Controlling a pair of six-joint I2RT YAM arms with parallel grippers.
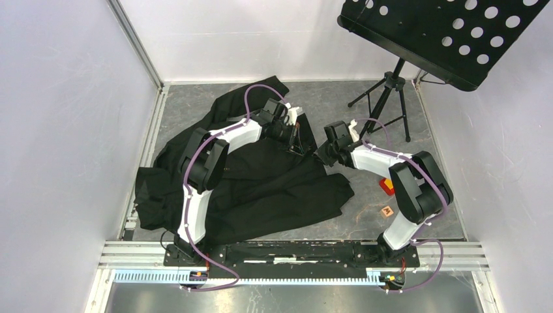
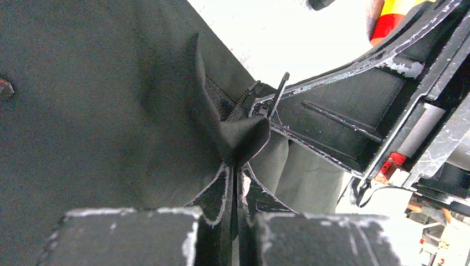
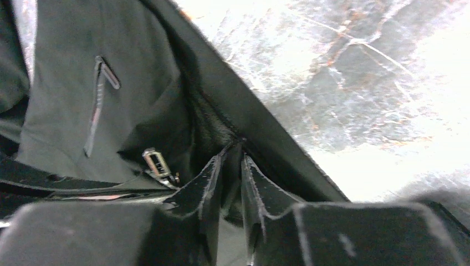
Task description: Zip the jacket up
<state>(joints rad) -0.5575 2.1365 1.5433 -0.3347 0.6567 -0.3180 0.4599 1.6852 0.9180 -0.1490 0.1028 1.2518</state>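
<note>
Left gripper (image 2: 235,173) and right gripper (image 3: 235,154), mid-frame, each clamped on a fold of the jacket (image 1: 261,189); lower-right orange tag (image 1: 387,210) bears an unreadable mark.

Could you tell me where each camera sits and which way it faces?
Top external: above and behind the bases, looking down at the table, the jacket, the music stand; left arm and right arm show whole.
Left wrist: on the left arm, looking along the left gripper, shut on a jacket fold; its fingers show.
Right wrist: on the right arm, looking along the right gripper, shut on the jacket's edge, table beyond; its fingers show.
Shared: both wrist views show the jacket's zipper.
</note>
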